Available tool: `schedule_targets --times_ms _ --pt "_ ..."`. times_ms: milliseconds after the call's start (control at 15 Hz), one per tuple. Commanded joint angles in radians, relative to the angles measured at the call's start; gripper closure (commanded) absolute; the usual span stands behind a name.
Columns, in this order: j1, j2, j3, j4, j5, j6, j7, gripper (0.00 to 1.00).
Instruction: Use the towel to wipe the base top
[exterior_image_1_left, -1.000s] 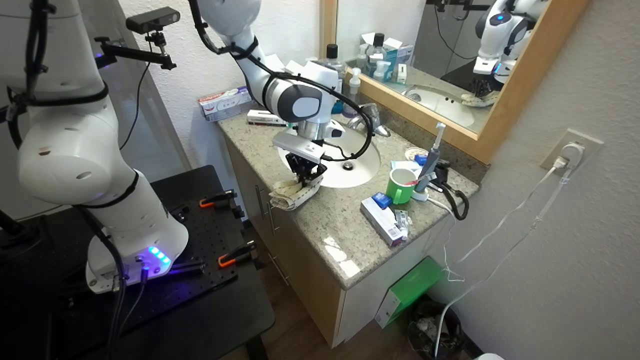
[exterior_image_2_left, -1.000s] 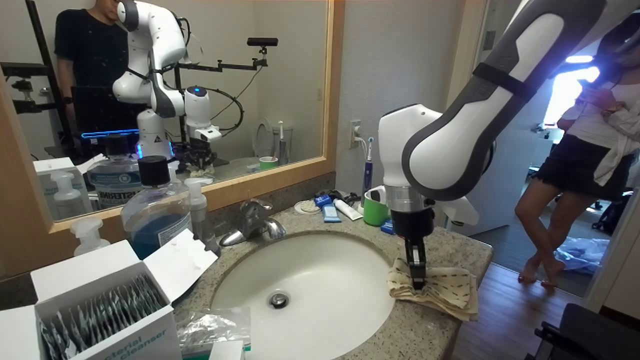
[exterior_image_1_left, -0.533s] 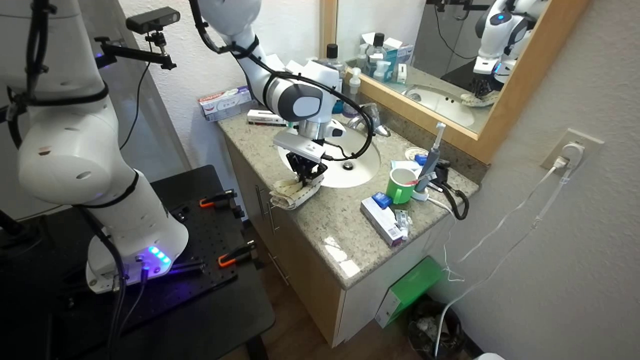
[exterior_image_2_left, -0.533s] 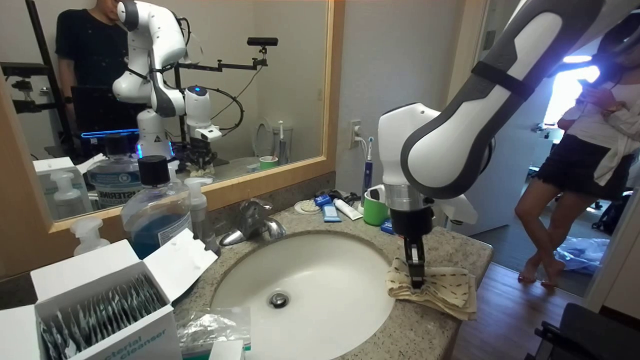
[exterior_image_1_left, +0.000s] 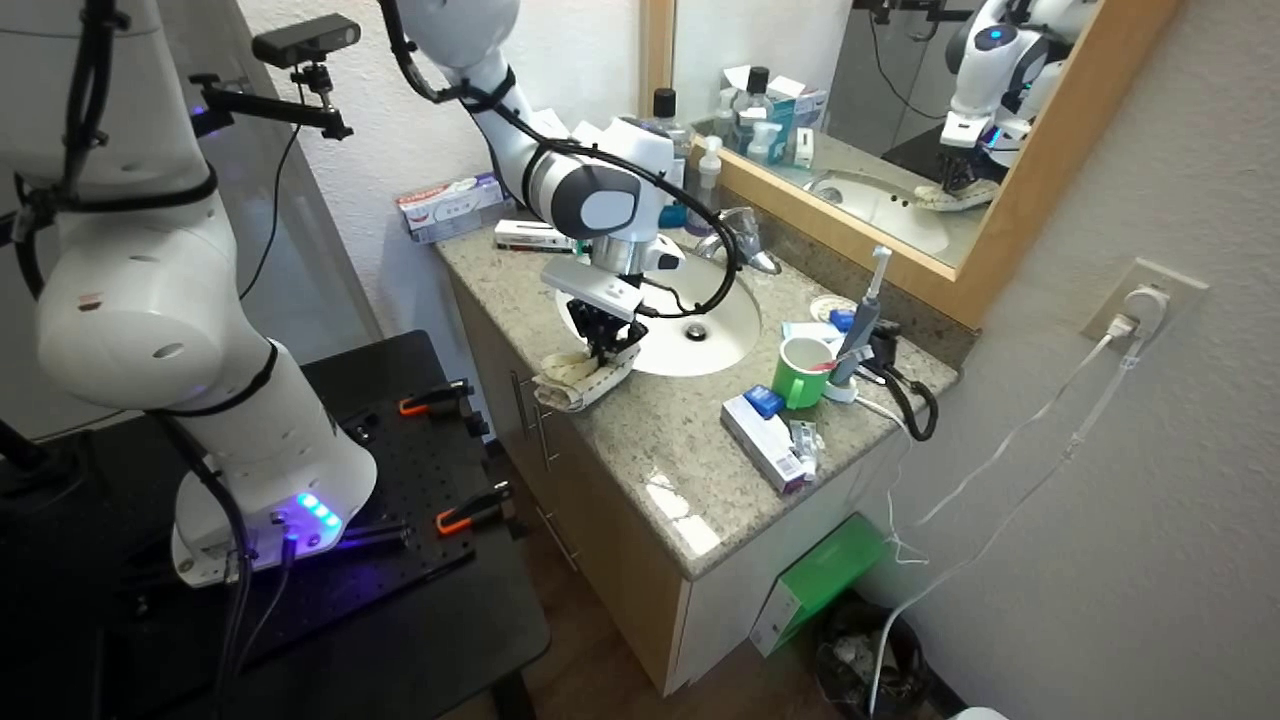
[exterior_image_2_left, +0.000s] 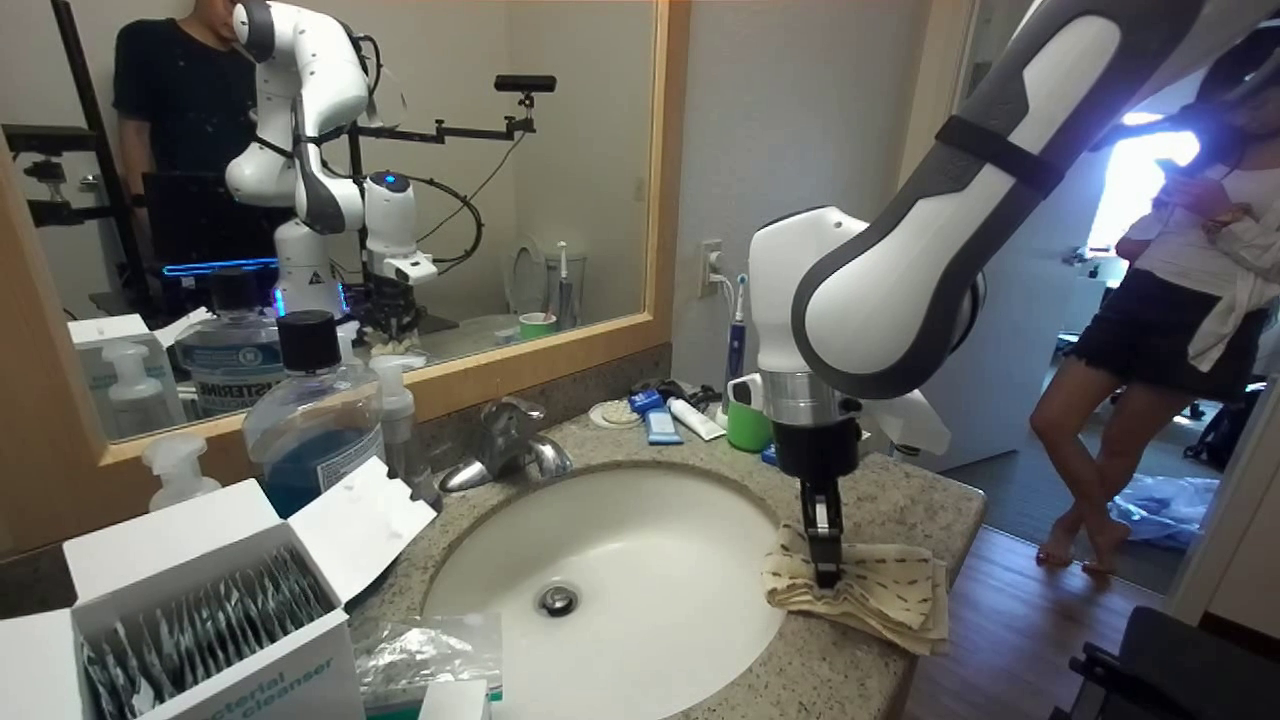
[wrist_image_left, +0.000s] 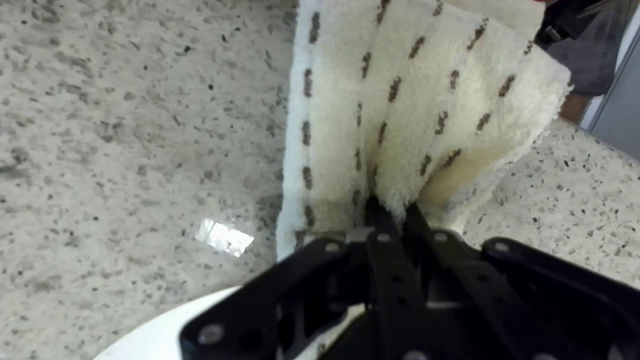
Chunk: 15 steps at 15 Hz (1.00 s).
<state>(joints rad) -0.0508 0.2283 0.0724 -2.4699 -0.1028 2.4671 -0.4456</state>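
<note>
You are pinching one towel in the gripper, its two fingers clenching a cream fold. That towel is lying on the base top beside the one sink, spreading toward twelve o'clock in the wrist view, while the sink's rim is curving past at eight.

Around the gripper in an exterior view, things are taking up the base top: one blue packet is resting at the end of one flat carton, toward four o'clock; one green mug is standing in the way at three, and one electric toothbrush is standing just past it.

In an exterior view, reading from the gripper, one faucet is rising at ten, one clear bag is lying at nine, and one mouthwash bottle is standing between nine and ten, with two pump bottles flanking it. One open box is crowding nine.

Farther off, one mirror is hanging toward ten, reflecting one dark-shirted person; one light-shirted person is standing at two.
</note>
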Motion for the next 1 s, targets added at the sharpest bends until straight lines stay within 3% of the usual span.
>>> schedule_targets --times_ms 0,200,267,333,933 --pt "0.008 0.01 0.007 -0.005 0.027 -0.012 0.0 0.98" --pt "0.012 0.005 0.0 -0.011 0.009 -0.014 0.015 0.98" --pt "0.014 -0.002 -0.004 -0.018 -0.001 -0.014 0.021 0.67" --pt "0.017 -0.01 -0.007 -0.026 -0.018 -0.018 0.023 0.65" --pt "0.022 -0.104 -0.003 -0.132 -0.018 0.007 -0.015 0.01"
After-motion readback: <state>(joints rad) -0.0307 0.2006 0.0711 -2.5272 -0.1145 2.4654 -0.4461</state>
